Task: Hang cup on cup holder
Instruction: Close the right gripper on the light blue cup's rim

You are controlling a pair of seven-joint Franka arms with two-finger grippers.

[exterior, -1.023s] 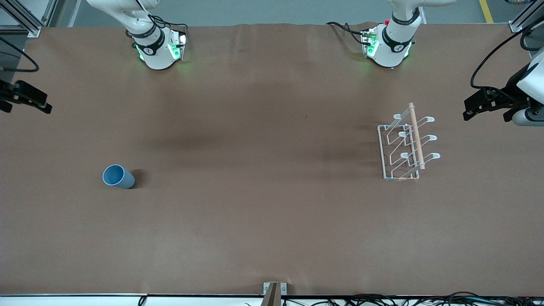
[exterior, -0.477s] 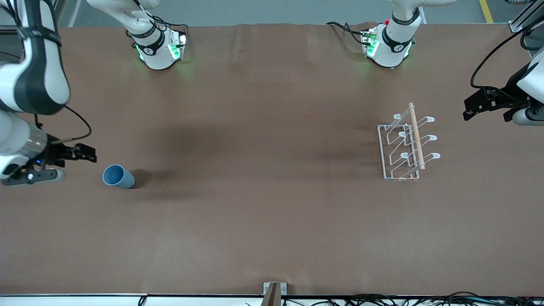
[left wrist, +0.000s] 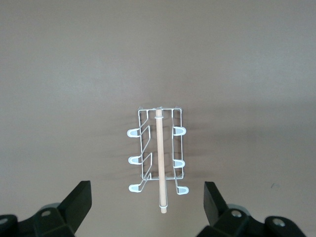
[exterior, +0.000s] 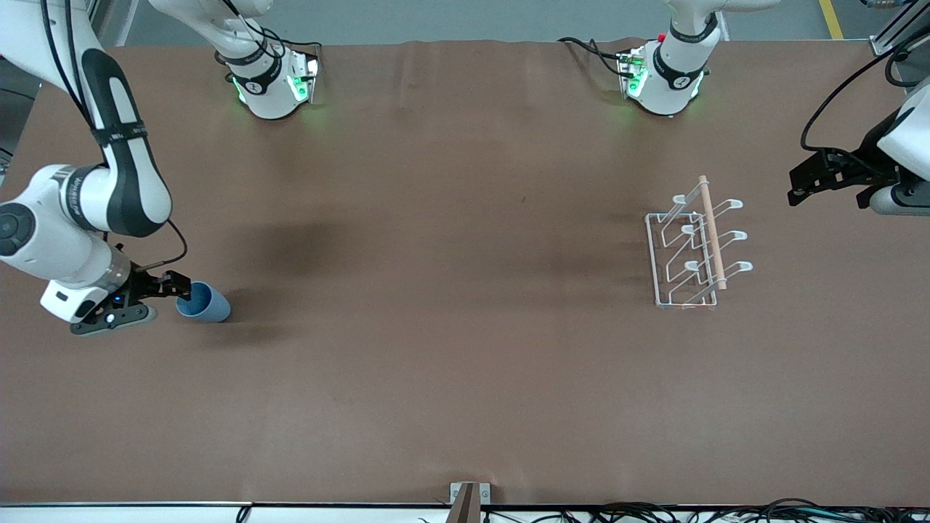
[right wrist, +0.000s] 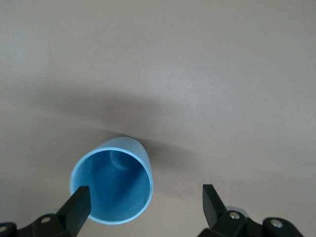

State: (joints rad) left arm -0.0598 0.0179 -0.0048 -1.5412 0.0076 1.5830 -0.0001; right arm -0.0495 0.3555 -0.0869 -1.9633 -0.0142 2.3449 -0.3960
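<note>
One cup (exterior: 204, 302) stands upright on the brown tabletop (exterior: 436, 349) toward the right arm's end, its long axis vertical and its open mouth turned up; the right wrist view looks straight down into its darker blue inside (right wrist: 112, 186). The right gripper (exterior: 161, 298) is still above the cup and coming down, its fingers (right wrist: 75, 208) spread wide apart with nothing between them; in the right wrist view one finger overlaps the rim and the other stands clear of the cup over bare tabletop. Well apart from the cup, toward the left arm's end, sits one cup holder (exterior: 690, 250), a white wire rack whose long axis runs from nearer to farther from the front camera. It carries six looped prongs, three on each long side, angled upward and outward, and one wooden rod (exterior: 712, 232) along its top. The left gripper (exterior: 828, 178) waits in the air at the left arm's end of the tabletop, beside the holder, its fingers (left wrist: 79, 202) also wide apart and empty.
</note>
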